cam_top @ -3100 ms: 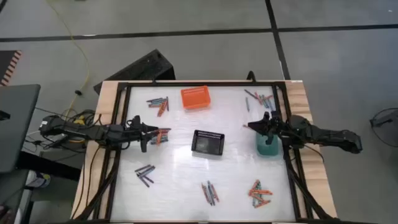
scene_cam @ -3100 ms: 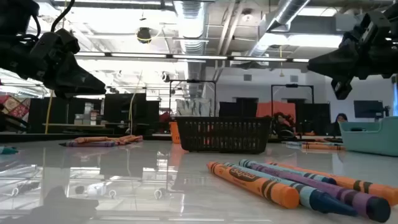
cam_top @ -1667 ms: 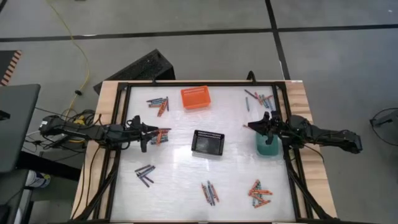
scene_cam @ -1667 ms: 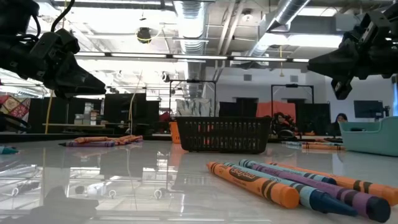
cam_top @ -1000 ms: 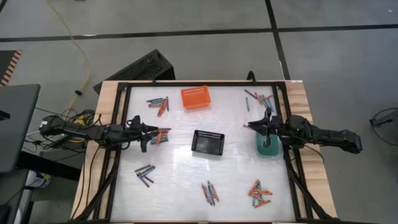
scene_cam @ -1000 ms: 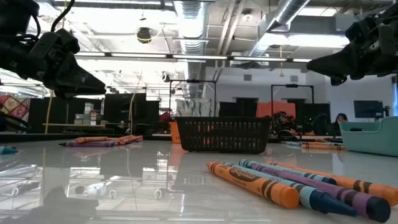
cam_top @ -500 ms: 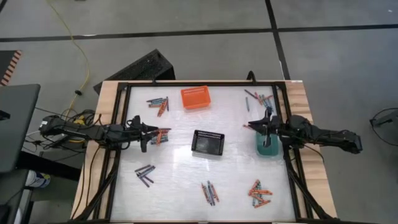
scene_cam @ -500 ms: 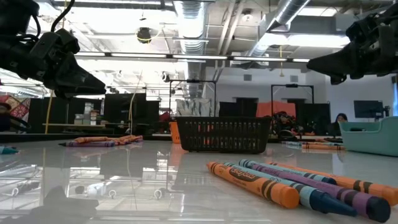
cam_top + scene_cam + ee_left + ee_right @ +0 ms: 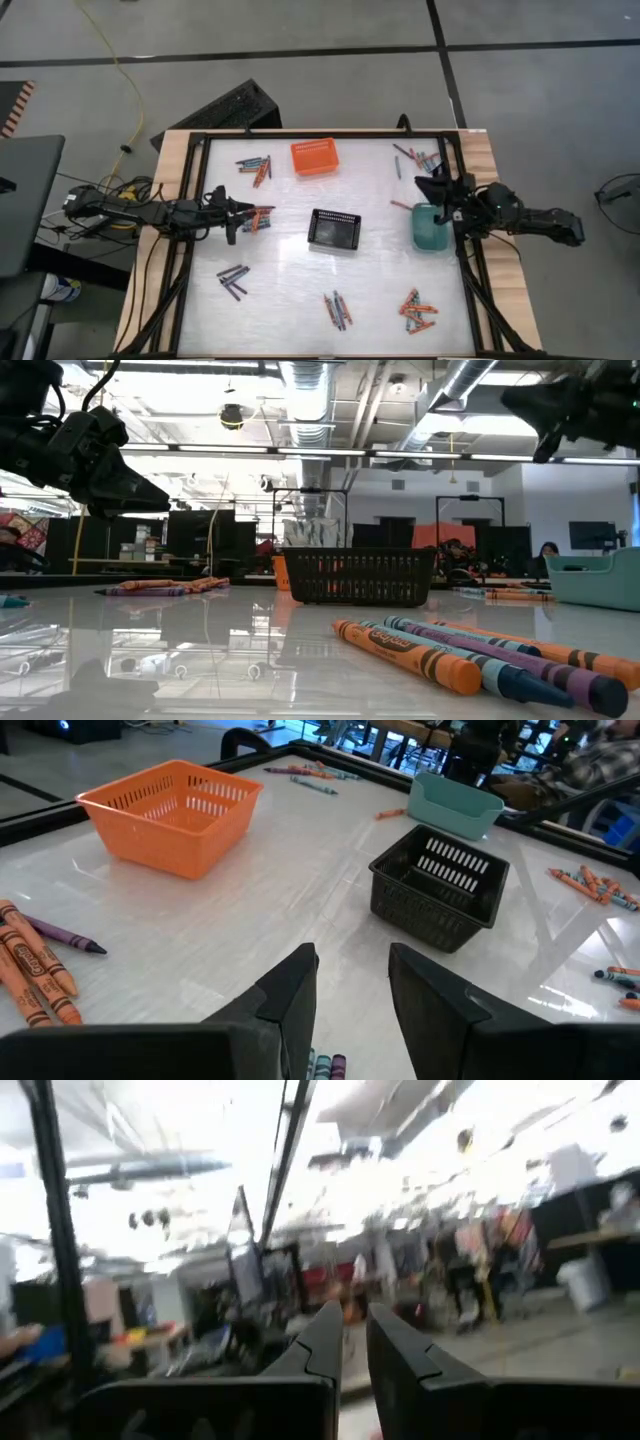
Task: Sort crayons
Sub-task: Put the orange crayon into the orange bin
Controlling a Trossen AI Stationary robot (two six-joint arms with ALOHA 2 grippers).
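Observation:
Crayons lie in several small heaps on the white table: far left (image 9: 255,165), under my left gripper (image 9: 260,219), near left (image 9: 232,280), near middle (image 9: 338,308), near right (image 9: 418,312) and far right (image 9: 422,160). One orange crayon (image 9: 400,205) lies alone beside the teal basket (image 9: 430,228). My left gripper (image 9: 246,208) hovers open at the table's left, nothing between its fingers (image 9: 300,982). My right gripper (image 9: 422,185) is raised over the teal basket's far corner and tipped upward. Its fingers (image 9: 328,1342) stand a narrow gap apart and hold nothing.
An orange basket (image 9: 314,157) stands at the far middle and a black basket (image 9: 334,230) at the centre. A dark frame (image 9: 190,250) runs around the table. In the low view, crayons (image 9: 470,660) lie close in front of the camera.
My right gripper has risen and tipped its fingers upward, drawing back a little toward the table's right edge. The single orange crayon beside the teal basket now lies uncovered. My left gripper has kept still.

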